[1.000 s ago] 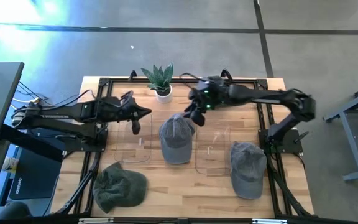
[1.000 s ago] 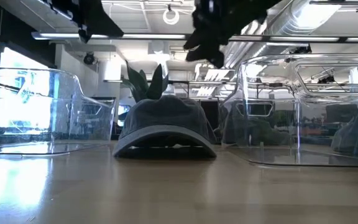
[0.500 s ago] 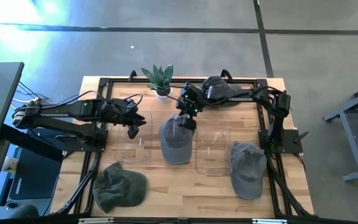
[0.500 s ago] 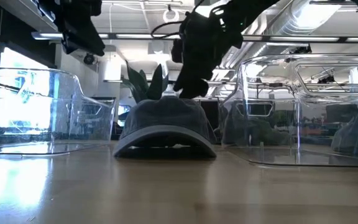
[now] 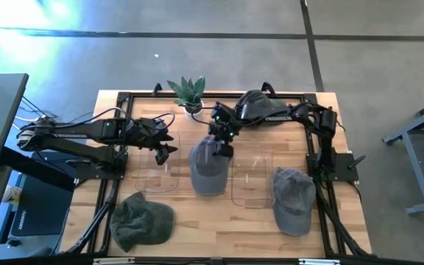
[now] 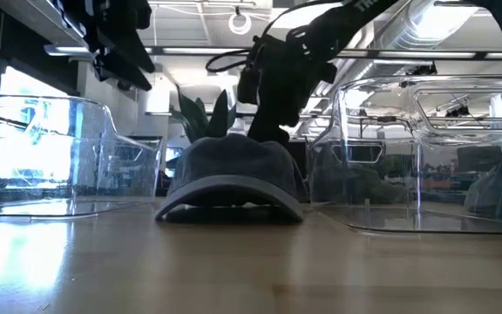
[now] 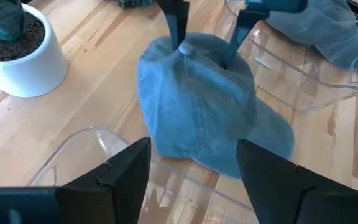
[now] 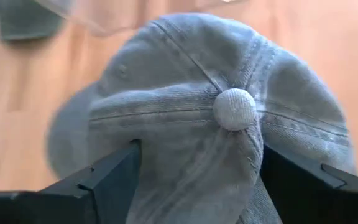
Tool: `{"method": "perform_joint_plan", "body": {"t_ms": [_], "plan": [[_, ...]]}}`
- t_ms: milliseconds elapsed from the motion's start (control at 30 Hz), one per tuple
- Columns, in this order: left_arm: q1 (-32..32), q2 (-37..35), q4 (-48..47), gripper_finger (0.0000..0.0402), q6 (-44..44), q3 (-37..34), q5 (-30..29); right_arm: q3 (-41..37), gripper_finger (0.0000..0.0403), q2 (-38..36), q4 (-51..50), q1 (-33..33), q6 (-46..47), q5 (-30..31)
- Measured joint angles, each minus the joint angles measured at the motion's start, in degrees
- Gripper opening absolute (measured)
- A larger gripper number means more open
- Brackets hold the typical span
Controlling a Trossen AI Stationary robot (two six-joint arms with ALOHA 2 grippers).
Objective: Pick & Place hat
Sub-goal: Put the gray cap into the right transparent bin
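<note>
- From above, you have the right gripper (image 5: pixel 222 145) down on the crown of the middle grey cap (image 5: pixel 209 165), which lies on the wooden table (image 5: pixel 219 221) between two clear bins (image 5: pixel 158 165). The left gripper (image 5: pixel 162 152) hangs over the left bin. A second grey cap (image 5: pixel 294 199) sits at the right, a green hat (image 5: pixel 141 219) at the near left, a potted plant (image 5: pixel 189 94) at the far edge.
- At table height, you see the middle grey cap (image 6: pixel 231 179) resting flat, brim toward the camera, with the right gripper (image 6: pixel 268 131) touching its top.
- Your left wrist camera shows the left gripper (image 7: pixel 191 171) with fingers apart and empty, and beyond it the right gripper's fingers (image 7: pixel 178 28) straddling the cap's button.
- Your right wrist camera shows the right gripper (image 8: pixel 197 171) spread wide, pressed against the crown on either side of the button (image 8: pixel 234 109), not yet closed.
</note>
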Motion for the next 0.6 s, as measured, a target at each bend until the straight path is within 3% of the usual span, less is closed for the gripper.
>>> {"method": "perform_joint_plan", "body": {"t_ms": [133,400,600], "plan": [[0.0,1.3,2.1,0.0234,0.0,0.0,0.0,0.0,0.022,0.0,0.7,-1.0,1.5,-7.7],[0.0,2.2,8.1,0.0234,2.2,0.0,-2.1,0.0,0.0018,0.0,1.4,-0.9,1.6,-14.2],[0.0,2.2,10.2,0.0234,5.5,0.0,-1.4,0.7,0.0019,-0.7,1.6,-0.3,5.5,-15.4]]}}
